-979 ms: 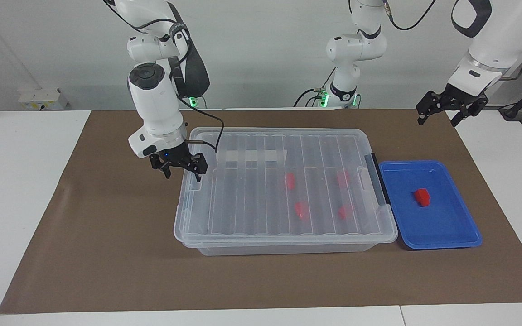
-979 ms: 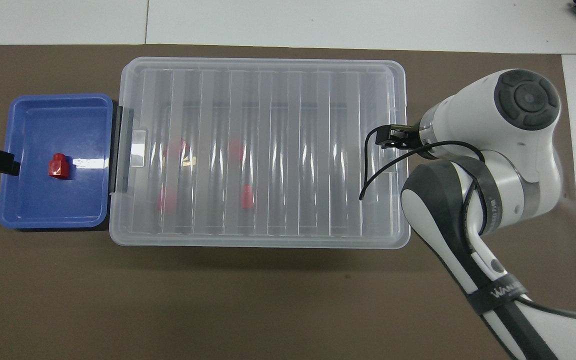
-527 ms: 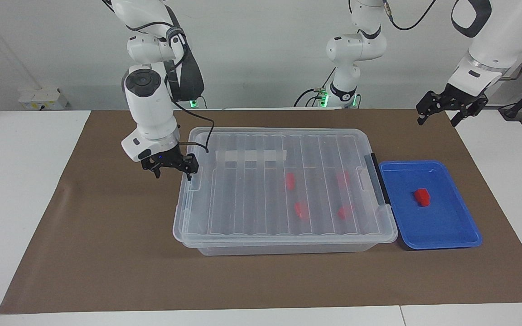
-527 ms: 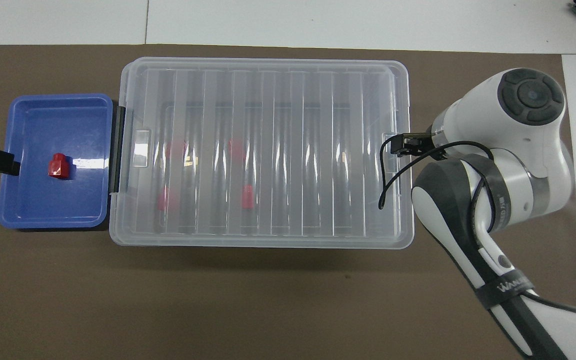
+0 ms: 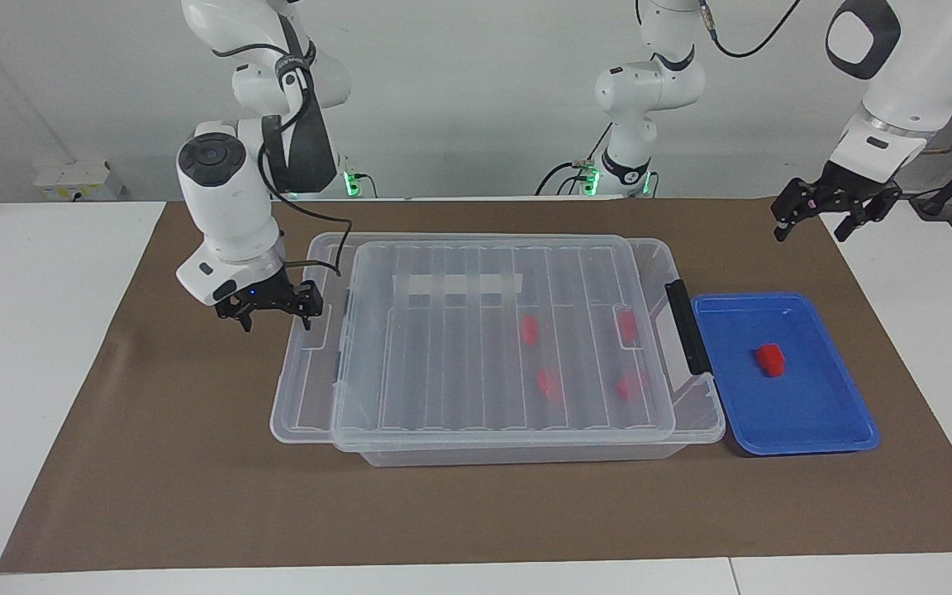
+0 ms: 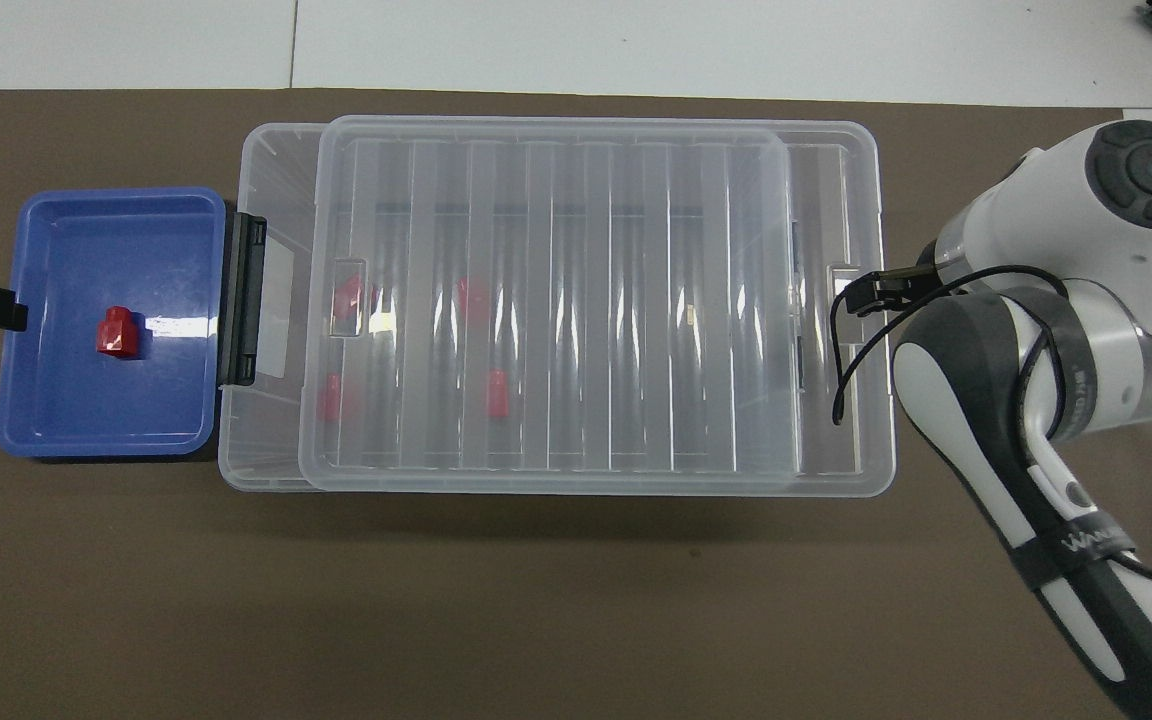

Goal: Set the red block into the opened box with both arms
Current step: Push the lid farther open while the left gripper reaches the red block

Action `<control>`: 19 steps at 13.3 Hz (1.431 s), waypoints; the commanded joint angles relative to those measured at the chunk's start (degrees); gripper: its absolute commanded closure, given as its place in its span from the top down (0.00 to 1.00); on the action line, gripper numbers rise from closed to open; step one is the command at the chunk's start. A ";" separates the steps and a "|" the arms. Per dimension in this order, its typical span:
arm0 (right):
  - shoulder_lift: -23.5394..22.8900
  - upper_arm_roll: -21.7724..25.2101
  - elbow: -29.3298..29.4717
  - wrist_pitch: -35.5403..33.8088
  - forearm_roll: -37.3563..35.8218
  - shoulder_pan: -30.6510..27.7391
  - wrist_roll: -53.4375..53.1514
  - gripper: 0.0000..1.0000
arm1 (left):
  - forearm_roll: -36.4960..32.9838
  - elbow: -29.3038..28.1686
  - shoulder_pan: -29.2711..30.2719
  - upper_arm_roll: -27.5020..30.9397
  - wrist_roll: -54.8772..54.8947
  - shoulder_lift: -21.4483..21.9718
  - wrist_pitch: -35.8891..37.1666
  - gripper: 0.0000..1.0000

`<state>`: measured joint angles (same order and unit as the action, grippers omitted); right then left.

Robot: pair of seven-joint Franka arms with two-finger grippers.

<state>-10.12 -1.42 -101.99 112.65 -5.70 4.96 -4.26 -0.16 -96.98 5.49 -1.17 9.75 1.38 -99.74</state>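
The right end effector [image 5: 275, 307], fingers spread, sits at the clear lid's [image 5: 476, 330] edge, which overhangs the box [image 5: 695, 413]. The left end effector [image 5: 835, 213], released, hangs over the bench [image 5: 195, 496]; below it a red block [image 5: 769, 359] lies in the blue tray [image 5: 856, 434].

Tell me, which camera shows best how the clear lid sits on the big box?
The overhead view: the lid plainly overhangs the box toward the right arm's end, leaving a strip uncovered beside the blue tray. The facing view shows the same offset, only slantwise.
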 commanded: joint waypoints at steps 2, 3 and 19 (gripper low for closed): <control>1.15 -0.42 -1.28 -0.41 -0.63 -4.42 8.81 1.00 | -0.54 -12.93 1.45 -0.15 0.97 -3.04 -19.55 1.00; 1.15 -0.42 -1.37 -0.32 -0.63 -5.13 10.66 1.00 | -0.54 -16.54 2.24 -0.15 1.50 -4.62 -26.23 1.00; 0.98 -0.51 -1.46 1.26 -0.63 -12.78 25.88 1.00 | -0.45 -22.99 5.41 -0.15 0.62 -17.47 -45.28 0.59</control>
<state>-10.10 -1.36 -101.99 112.91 -5.72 -6.69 19.77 -0.24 -118.41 10.30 -1.00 11.15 -16.90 -143.27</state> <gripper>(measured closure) 0.000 0.176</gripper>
